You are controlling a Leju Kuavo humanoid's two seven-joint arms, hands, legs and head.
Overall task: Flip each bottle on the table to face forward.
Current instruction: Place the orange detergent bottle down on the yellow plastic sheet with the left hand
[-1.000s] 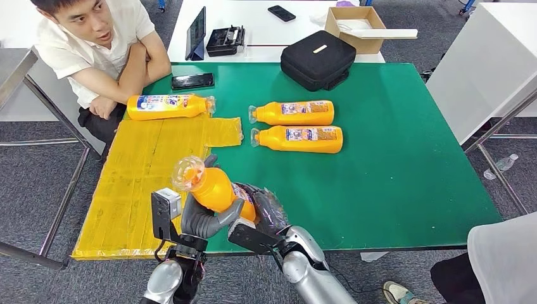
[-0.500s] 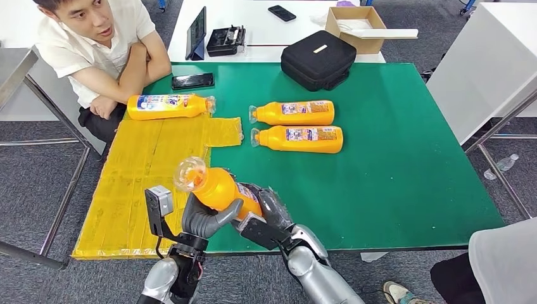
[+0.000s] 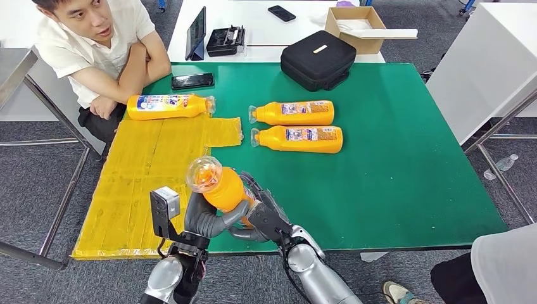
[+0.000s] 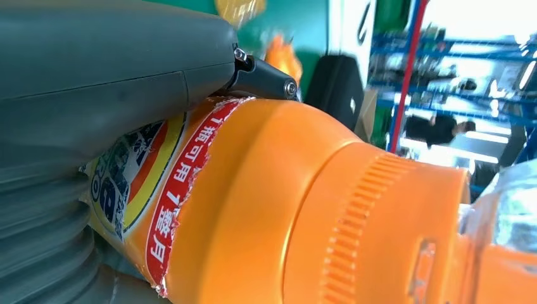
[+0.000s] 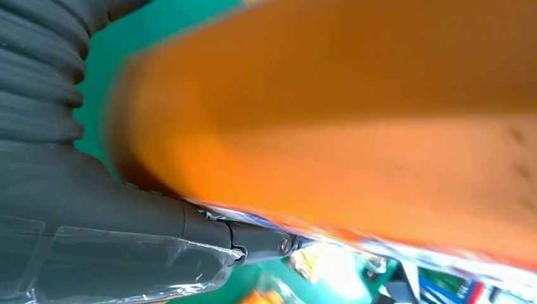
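An orange bottle [image 3: 223, 189] with a clear cap is held tilted above the table's near edge, cap pointing up and to the left. My left hand [image 3: 206, 218] grips it from below. My right hand [image 3: 263, 212] holds its lower end. In the left wrist view the labelled bottle [image 4: 272, 209] lies against my left hand [image 4: 95, 82]. The right wrist view has the bottle [image 5: 354, 126] blurred, close beside my right hand [image 5: 95, 202]. Three more orange bottles lie on their sides: one [image 3: 168, 106] at the far left, two [image 3: 292, 113] [image 3: 297, 138] mid-table.
A yellow mat [image 3: 145, 171] covers the left of the green table [image 3: 392, 158]. A person [image 3: 107, 44] leans on the far left corner beside a phone [image 3: 192, 80]. A black bag [image 3: 316, 58] sits at the far edge. Another person [image 3: 506, 259] stands at lower right.
The held bottle has barely moved. My right hand is still at the bottle's base. The lying bottles have not moved.
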